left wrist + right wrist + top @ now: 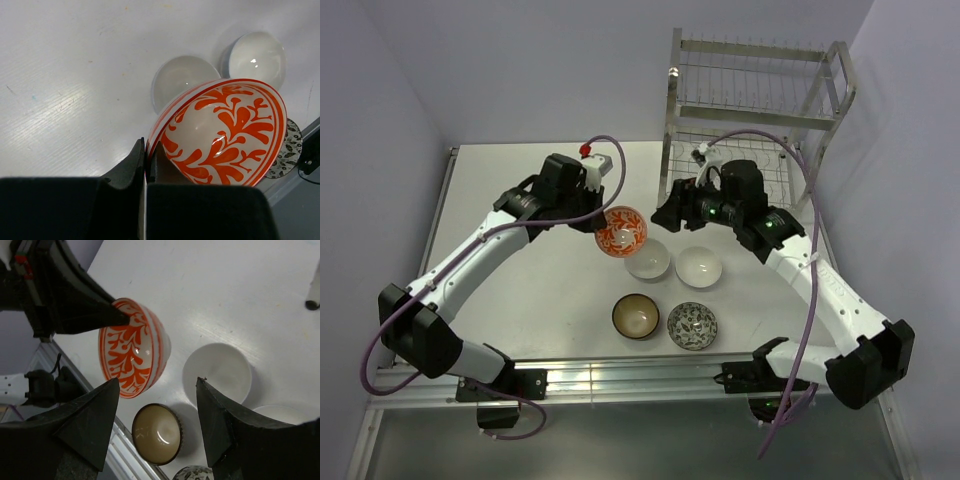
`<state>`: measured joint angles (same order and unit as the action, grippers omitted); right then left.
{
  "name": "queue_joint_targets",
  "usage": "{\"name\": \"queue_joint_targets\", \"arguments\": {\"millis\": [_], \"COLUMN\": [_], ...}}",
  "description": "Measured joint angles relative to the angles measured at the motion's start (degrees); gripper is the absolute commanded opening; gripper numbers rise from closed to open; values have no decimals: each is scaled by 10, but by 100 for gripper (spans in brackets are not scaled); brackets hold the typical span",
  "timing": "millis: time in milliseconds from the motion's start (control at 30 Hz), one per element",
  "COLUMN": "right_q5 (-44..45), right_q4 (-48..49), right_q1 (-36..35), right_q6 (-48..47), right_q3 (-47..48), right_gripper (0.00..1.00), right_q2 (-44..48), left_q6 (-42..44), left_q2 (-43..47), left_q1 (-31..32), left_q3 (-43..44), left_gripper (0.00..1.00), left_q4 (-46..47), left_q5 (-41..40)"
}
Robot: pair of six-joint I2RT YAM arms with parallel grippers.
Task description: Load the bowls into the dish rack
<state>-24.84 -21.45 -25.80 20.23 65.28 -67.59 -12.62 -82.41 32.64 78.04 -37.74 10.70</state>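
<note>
Left gripper (147, 152) tight on rim of orange-red patterned bowl (225, 135)

The orange bowl (621, 231) hangs mid-table in the left gripper (148, 152), blocking the lane to the right gripper (158, 381), open-jawed just beside it. Below, a white bowl (648, 259), second white bowl (699, 267), brown bowl (635, 316) and grey bowl (692, 325) crowd the near table (550, 290). The dish rack (760, 110) walls the far right; bare surface opens far left.
</note>
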Motion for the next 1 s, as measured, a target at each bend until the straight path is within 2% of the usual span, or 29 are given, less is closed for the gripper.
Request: {"name": "queue_joint_targets", "arguments": {"millis": [167, 367, 467, 600, 767, 1000], "right_q5": [-16, -22, -17, -17, -16, -2], "right_q4": [-6, -18, -31, -47, -61, -69], "right_q1": [-40, -66, -70, -78, -86, -87], "right_q6": [-8, -20, -30, -40, -46, -36], "right_q3": [-10, -28, -31, -31, -31, -31], "right_gripper": [69, 67, 62, 44, 41, 32], "right_q2": [-2, -23, -47, -76, -84, -86], "left_q6": [22, 47, 56, 70, 84, 84], "left_q2": [0, 0, 0, 0, 0, 1], "left_q1": [7, 51, 62, 71, 89, 96], "left_q3": [-3, -3, -3, -7, -17, -19], "left_gripper": [0, 0, 0, 0, 0, 0], "left_q4": [-2, -2, -2, 1, 3, 6], "left_q5": [-6, -21, -24, -33, -49, -57]}}
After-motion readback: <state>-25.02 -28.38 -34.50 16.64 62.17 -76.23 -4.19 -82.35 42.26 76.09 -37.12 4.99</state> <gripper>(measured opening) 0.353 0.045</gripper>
